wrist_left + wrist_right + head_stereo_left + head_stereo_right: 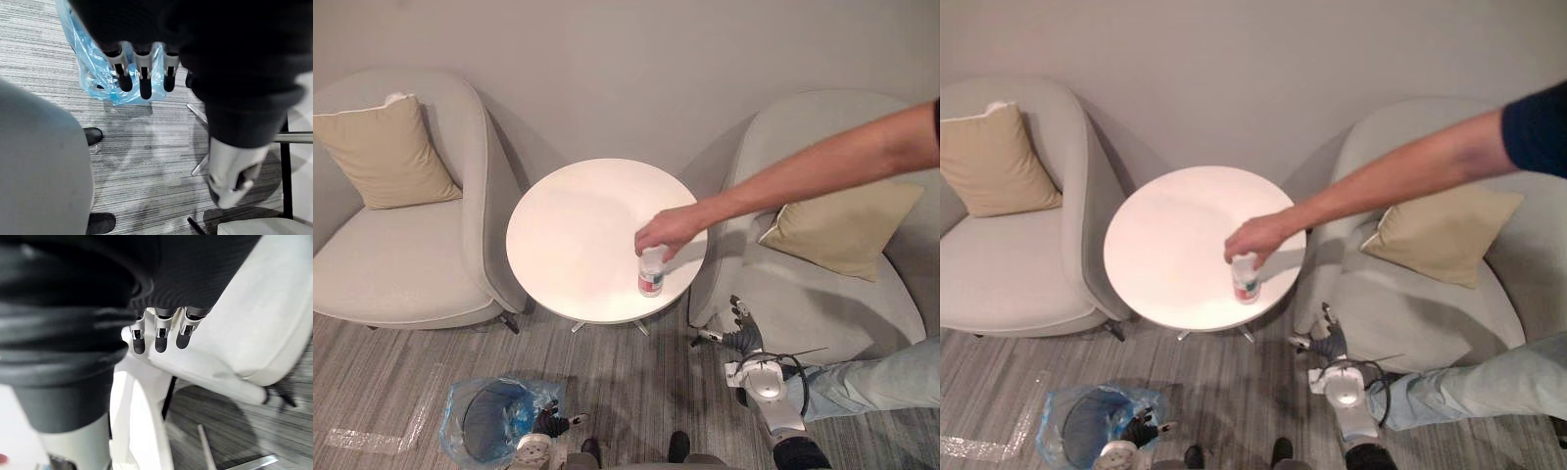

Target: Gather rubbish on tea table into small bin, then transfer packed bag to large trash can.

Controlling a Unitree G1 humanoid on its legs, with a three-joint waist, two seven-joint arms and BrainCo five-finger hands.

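Well beyond the fingers of the right hand (744, 338), near the tea table's (558, 220) edge, stands a small bottle (651, 276). It looks light, stiff and smooth, and probably tips easily, so its label band below the cap seems the best place to grasp it. A person's hand (668, 229) covers its top and blocks any approach. Both robot hands hang low with fingers straight and empty. The left hand (141, 63) points at the blue-bagged small bin (460, 416) just past its fingertips, and an armchair (832, 313) crowds the right hand.
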